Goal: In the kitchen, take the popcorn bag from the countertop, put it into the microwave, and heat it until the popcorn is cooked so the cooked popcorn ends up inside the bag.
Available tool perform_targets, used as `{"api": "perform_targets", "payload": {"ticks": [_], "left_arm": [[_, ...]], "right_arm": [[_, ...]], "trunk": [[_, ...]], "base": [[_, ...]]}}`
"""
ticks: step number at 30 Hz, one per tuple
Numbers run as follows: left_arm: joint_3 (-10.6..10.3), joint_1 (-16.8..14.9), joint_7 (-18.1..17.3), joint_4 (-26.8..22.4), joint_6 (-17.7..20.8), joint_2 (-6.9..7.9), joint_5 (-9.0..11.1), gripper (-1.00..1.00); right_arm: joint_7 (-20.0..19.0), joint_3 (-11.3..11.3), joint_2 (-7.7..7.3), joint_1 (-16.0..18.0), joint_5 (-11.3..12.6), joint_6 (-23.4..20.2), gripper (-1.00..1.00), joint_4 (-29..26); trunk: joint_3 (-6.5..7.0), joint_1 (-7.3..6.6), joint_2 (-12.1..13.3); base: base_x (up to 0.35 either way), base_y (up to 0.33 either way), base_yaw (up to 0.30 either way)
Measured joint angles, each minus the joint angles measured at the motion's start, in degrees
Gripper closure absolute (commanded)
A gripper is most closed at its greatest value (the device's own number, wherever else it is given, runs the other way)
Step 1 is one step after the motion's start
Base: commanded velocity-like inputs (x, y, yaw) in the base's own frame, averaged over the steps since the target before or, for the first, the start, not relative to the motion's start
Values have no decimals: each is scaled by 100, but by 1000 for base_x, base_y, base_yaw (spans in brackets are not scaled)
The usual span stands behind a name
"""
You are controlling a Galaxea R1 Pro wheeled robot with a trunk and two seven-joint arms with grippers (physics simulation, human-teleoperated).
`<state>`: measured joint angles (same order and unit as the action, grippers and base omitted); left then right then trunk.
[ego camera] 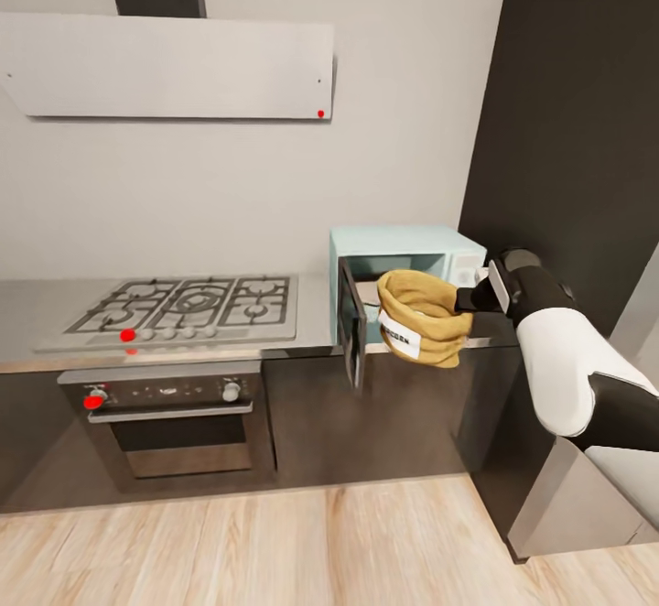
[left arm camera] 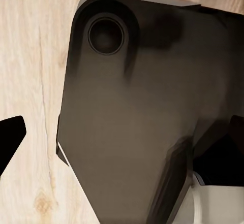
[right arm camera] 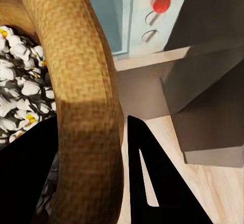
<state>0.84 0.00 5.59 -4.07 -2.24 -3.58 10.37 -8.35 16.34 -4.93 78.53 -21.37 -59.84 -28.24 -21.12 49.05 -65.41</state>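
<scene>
Popcorn (right arm camera: pixel 18 94), white with yellow flecks, fills the mustard popcorn bag (ego camera: pixel 423 317), its rim rolled down and white label outward. Right gripper (ego camera: pixel 469 298) is clamped on that rim, one finger (right arm camera: pixel 152 183) outside, holding the bag before the open microwave (ego camera: pixel 403 263) on the countertop (ego camera: pixel 316 318).
</scene>
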Motion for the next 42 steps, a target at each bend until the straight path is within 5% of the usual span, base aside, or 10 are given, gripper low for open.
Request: {"api": "perform_targets", "payload": {"ticks": [42], "left_arm": [[0,0,0,0,1,0,0,-100]], "right_arm": [[35,-31,-26,-2,-71,2,100,43]], "trunk": [[-1,0,1]], "base": [[208,0,0]]}}
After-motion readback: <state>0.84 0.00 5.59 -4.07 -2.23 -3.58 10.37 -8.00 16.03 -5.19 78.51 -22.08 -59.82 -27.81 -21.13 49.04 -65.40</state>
